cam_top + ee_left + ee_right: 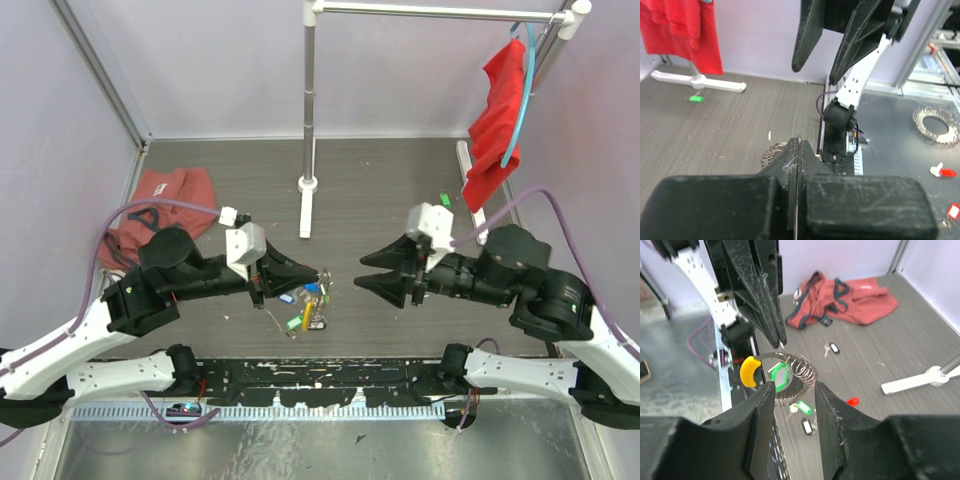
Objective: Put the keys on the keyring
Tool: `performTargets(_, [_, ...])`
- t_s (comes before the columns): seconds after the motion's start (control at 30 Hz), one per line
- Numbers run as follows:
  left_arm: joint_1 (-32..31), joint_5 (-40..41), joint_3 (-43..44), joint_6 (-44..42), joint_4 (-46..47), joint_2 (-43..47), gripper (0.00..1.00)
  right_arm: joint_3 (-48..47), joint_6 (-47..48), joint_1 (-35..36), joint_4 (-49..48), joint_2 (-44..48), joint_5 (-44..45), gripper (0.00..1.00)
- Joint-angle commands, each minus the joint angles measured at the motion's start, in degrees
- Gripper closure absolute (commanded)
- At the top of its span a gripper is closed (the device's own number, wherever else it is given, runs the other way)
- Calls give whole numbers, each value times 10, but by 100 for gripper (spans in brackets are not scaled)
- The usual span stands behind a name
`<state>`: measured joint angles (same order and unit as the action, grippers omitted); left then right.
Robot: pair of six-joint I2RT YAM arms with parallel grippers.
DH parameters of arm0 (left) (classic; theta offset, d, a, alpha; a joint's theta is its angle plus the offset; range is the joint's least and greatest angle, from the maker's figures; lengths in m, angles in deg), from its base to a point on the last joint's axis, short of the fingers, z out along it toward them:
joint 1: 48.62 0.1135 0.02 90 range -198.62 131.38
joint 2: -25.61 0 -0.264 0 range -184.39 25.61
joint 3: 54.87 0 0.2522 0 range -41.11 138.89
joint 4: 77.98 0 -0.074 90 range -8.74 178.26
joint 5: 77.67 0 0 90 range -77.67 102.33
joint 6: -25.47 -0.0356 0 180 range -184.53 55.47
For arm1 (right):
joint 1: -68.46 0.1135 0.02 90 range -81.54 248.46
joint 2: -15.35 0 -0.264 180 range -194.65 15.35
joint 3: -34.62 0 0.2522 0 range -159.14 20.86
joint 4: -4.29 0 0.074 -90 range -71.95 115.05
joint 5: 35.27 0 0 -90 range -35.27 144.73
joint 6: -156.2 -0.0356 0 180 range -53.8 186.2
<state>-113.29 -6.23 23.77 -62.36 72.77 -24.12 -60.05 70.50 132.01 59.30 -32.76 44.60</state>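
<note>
Right wrist view | left claw (pixel 779 340) pinched shut on keyring (pixel 807 371), held above tabletop (pixel 890 355) | right claw (pixel 792 395) parted, empty | ring judged light, stiff, slippery; best gripped at yellow section (pixel 750 371) | loose keys (pixel 804 408) lay beneath.

In the top view, a crumpled cloth (pixel 165 195) lies at middle left, a rack post (pixel 309 100) stands at upper centre, and a hanging cloth (pixel 495 130) is at upper right. In the right wrist view, the keyring (pixel 809 374) hangs at centre from the left gripper (pixel 780 342), just beyond the right gripper (pixel 792 390). Loose keys (pixel 806 410) lie below it on the table (pixel 890 355).
</note>
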Motion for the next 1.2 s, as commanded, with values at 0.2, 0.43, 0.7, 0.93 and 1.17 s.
performTargets(0.2, [0, 45, -76, 85, 204, 41, 100, 114, -126, 2, -237, 68, 17, 62])
performTargets(0.43, [0, 30, -78, 104, 229, 35, 100, 129, -103, 2, -270, 45, -41, 63])
performTargets(0.7, [0, 14, -79, 110, 238, 36, 100, 130, -94, 2, -276, 37, -44, 71])
performTargets(0.93, [-1, 0, -78, 114, 244, 27, 100, 130, -96, 2, -280, 31, -52, 71])
performTargets(1.17, [0, -5, -77, 115, 243, 23, 100, 128, -97, 2, -283, 25, -58, 81])
